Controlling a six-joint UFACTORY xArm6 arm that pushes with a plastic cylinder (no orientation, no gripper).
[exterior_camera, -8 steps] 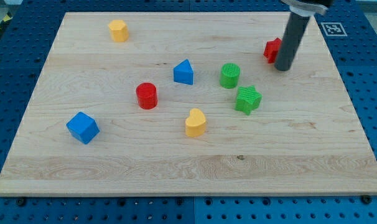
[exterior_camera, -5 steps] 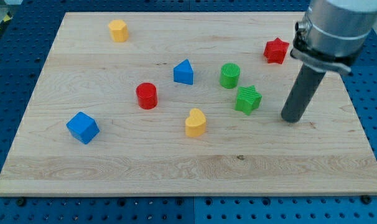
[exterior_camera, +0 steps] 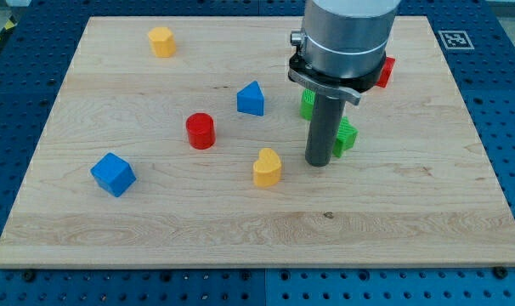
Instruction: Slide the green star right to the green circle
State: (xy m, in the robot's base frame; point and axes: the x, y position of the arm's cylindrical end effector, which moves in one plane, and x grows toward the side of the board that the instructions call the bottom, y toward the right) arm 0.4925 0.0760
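Wooden board (exterior_camera: 240, 229) on blue pegboard. Left to right: blue cube (exterior_camera: 113, 174), yellow block (exterior_camera: 161, 41), red cylinder (exterior_camera: 200, 131), blue triangle (exterior_camera: 251, 99), yellow heart (exterior_camera: 267, 167). No jaws, just rod: my tip (exterior_camera: 318, 162) sits against green star (exterior_camera: 346, 136), lower-left side. Green circle (exterior_camera: 307, 104) just above, mostly hidden by rod. Red star (exterior_camera: 385, 71) at right. Approach step; next likely a short upward nudge.

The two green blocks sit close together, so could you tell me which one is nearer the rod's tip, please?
The green star: my tip stands just at its left side in the view. The green circle lies farther toward the view's top, mostly hidden behind the rod.
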